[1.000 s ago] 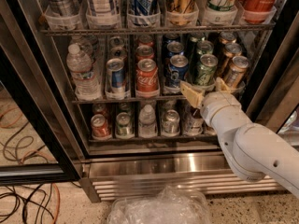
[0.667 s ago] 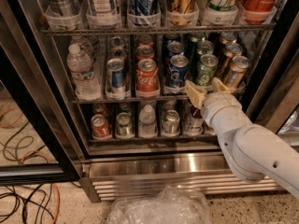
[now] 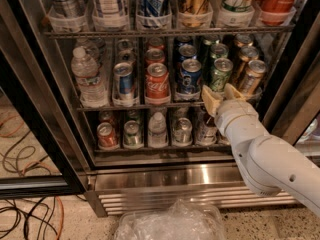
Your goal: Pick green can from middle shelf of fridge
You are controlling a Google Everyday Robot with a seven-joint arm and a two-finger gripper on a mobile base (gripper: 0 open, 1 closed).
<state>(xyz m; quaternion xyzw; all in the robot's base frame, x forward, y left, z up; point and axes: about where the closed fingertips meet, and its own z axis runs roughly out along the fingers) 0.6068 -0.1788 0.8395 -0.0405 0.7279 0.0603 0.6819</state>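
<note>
The green can [image 3: 220, 75] stands at the front of its lane on the middle shelf [image 3: 100, 107] of the fridge [image 3: 31, 111], between a blue can [image 3: 190, 76] and a bronze-gold can [image 3: 251, 77]. My gripper [image 3: 221, 95] is at the shelf's front edge, just below and in front of the green can. Its two tan fingers [image 3: 210, 100] are spread apart and hold nothing. The white arm reaches in from the lower right and hides the lower part of the cans behind it.
A red cola can [image 3: 157, 82], a silver-blue can [image 3: 123, 82] and a water bottle [image 3: 87, 77] share the middle shelf. Tall cans stand on the rack above [image 3: 165, 32]. Small cans and a bottle fill the lower shelf [image 3: 150, 147]. A crumpled plastic bag [image 3: 170, 225] and cables [image 3: 25, 219] lie on the floor.
My gripper has barely moved. The cans have not moved.
</note>
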